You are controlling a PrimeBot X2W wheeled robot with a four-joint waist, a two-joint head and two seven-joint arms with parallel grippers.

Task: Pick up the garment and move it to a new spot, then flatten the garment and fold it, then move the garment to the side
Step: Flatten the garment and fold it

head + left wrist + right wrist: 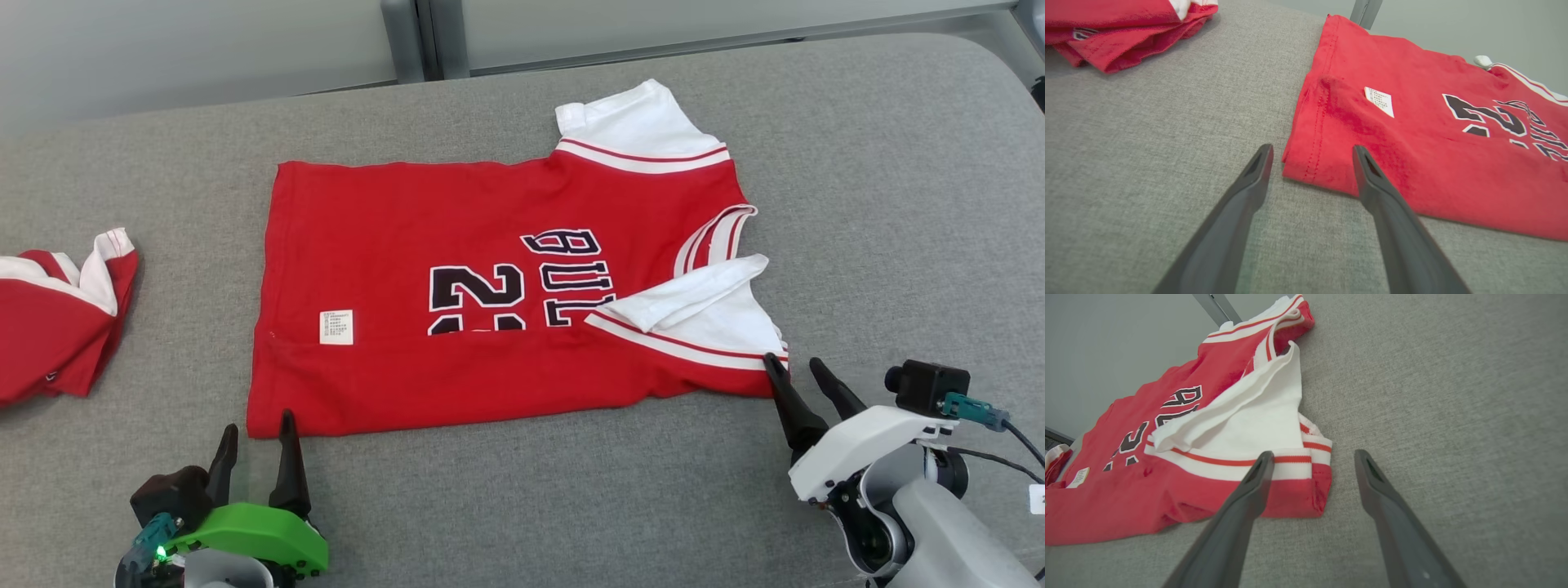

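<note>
The garment (457,269) is a red jersey with white sleeves and dark lettering, lying on the grey table with its near long edge folded up over the body. My left gripper (257,429) stands open at its near left corner (1306,163), straddling that corner with nothing held. At the near right corner (1306,486) my right gripper (792,367) is open too, one finger over the white-and-red sleeve band, the other over bare cloth of the table. The jersey's small white label (336,327) faces up.
A second red and white garment (57,318) lies bunched at the table's left edge, and its folds show in the left wrist view (1118,28). The grey padded table (898,204) runs wide to the right. A pale wall and a metal post (408,37) stand behind.
</note>
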